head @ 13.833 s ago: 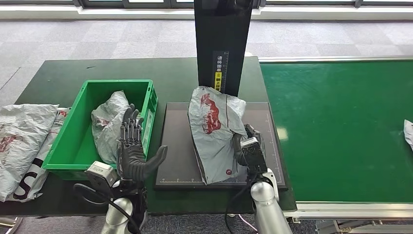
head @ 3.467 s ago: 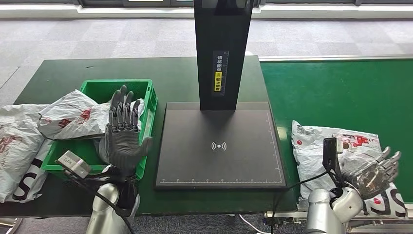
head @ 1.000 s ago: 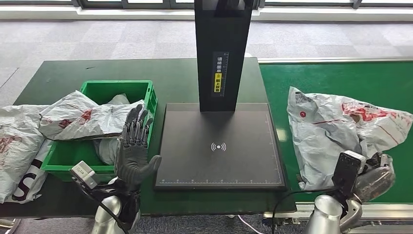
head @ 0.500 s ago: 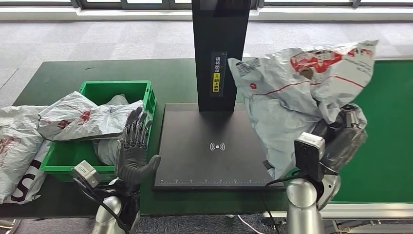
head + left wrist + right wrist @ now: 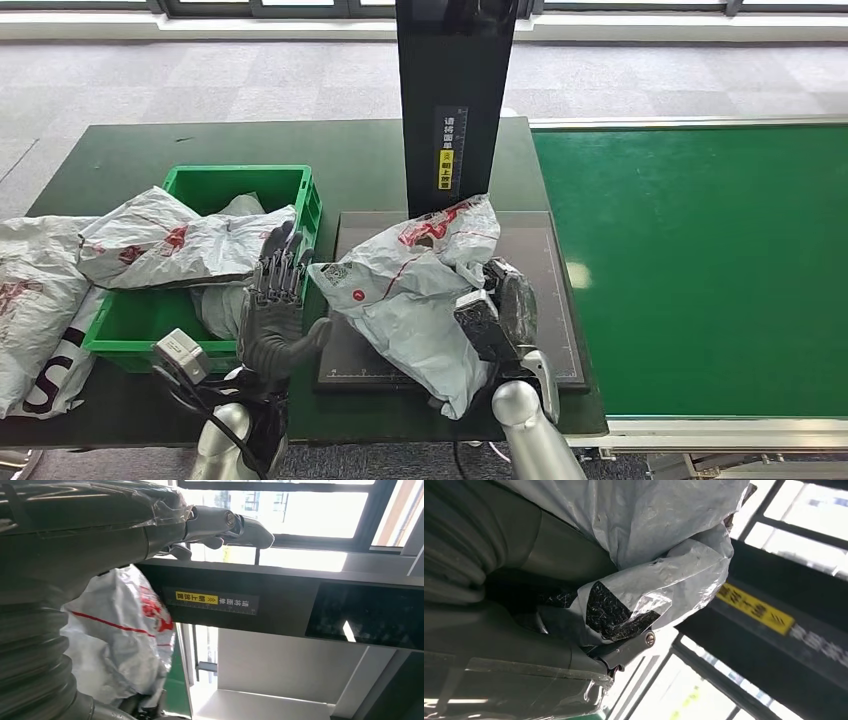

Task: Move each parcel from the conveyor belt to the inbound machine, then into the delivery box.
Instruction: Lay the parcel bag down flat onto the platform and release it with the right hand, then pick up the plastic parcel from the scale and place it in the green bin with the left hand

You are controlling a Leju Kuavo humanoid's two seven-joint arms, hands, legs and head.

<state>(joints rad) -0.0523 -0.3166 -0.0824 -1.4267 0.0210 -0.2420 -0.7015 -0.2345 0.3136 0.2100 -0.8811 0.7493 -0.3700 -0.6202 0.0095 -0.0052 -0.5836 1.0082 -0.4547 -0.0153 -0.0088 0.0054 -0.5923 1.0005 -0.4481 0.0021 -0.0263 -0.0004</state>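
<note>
Mostly hidden, the right robot hand (image 5: 503, 312) grips the parcel (image 5: 420, 285); left robot hand (image 5: 272, 310) spread empty.

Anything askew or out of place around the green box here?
Yes. One grey parcel lies draped over the left rim of the green box rather than inside it, and more parcels lie on the table beside it.

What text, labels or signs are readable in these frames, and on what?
Label on the black column of the inbound machine: vertical white Chinese characters, then a yellow patch with dark characters; too small to read.
Held parcel: red printing, a red round mark, a square code; not legible.
Parcel across the green box: red print, unreadable.
Parcels left of the box: a large black "S", partly hidden.
</note>
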